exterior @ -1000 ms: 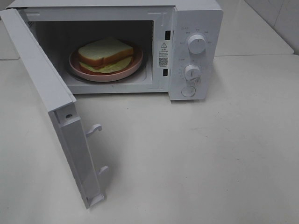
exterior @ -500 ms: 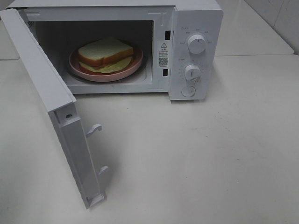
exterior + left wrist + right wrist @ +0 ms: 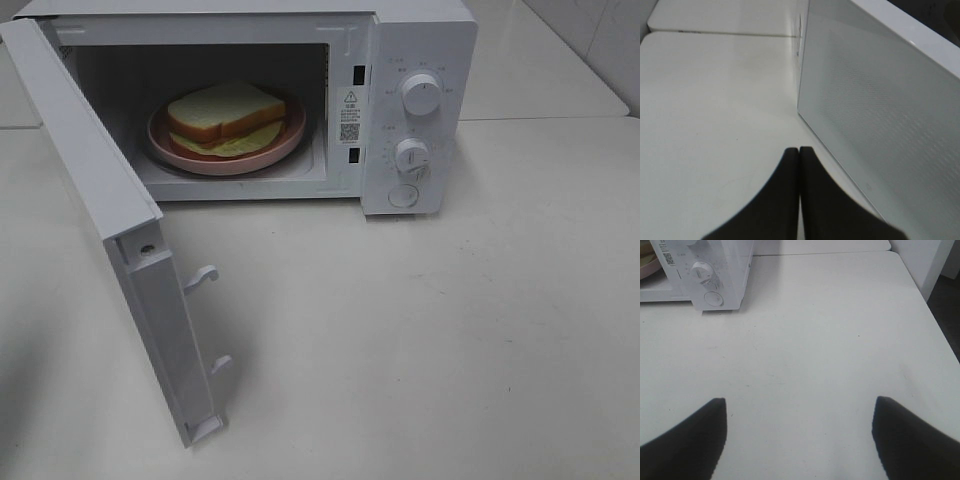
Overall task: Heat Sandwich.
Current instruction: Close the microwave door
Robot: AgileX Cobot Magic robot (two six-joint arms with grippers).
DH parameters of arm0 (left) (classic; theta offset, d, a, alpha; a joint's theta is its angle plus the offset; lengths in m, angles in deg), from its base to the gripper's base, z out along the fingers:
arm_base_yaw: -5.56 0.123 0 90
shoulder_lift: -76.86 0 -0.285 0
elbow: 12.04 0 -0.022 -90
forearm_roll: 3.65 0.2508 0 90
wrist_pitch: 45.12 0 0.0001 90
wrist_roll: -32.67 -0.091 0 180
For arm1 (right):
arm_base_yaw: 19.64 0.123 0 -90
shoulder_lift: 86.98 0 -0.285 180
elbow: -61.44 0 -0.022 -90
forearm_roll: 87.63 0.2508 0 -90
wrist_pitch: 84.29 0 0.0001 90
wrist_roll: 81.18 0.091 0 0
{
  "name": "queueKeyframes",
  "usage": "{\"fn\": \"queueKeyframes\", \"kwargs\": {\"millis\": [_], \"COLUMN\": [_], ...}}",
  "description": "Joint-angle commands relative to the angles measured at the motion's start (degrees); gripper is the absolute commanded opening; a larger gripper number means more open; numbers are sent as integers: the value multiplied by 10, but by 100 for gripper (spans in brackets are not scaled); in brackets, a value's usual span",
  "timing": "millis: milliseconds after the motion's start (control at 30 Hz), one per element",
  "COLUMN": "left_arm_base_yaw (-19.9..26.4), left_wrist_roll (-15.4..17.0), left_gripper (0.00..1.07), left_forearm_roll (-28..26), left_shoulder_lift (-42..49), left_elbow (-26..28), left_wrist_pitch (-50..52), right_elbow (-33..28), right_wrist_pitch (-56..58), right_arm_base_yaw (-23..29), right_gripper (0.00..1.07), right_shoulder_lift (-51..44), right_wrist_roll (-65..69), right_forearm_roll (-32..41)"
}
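Note:
The sandwich point(image 3: 226, 118), white bread with green lettuce under it, lies on a round pink plate point(image 3: 290, 135) inside the open white microwave point(image 3: 420, 40). The microwave door point(image 3: 100, 210) stands swung open to the left. Neither gripper shows in the exterior high view. In the left wrist view my left gripper point(image 3: 799, 152) is shut and empty, just outside the door's outer face point(image 3: 880, 115). In the right wrist view my right gripper point(image 3: 799, 407) is open and empty above the table, some way from the microwave's control panel point(image 3: 705, 275).
The microwave has two white knobs point(image 3: 420, 95) and a round button point(image 3: 403, 196) on its right panel. Two latch hooks point(image 3: 203, 277) stick out of the door's edge. The white table point(image 3: 450, 330) ends at an edge by my right gripper point(image 3: 935, 315).

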Motion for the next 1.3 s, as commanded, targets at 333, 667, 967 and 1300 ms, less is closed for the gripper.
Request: {"fn": "queueKeyframes", "kwargs": {"millis": [333,667,967,1300], "left_arm_base_yaw": [-2,-2,-2,-56], "left_wrist_roll": [-9,50,100,130], "left_gripper": [0,0,0,0], "left_forearm_roll": [0,104,206,255], "left_shoulder_lift": [-119,-248,-360,-465], "left_elbow": [-88,-117,-116,-80], "left_wrist_pitch": [336,575,673,719], "right_elbow": [-1,-1,-1,-1], "right_wrist_pitch": [-9,-9,-9,-9], "right_arm_base_yaw": [-4,-4,-4,-4], "right_gripper": [75,75,75,75], "right_shoulder_lift": [-15,-15,-15,-15], "right_wrist_roll": [-3,-3,-3,-2], "right_forearm_roll": [2,2,2,2]}}
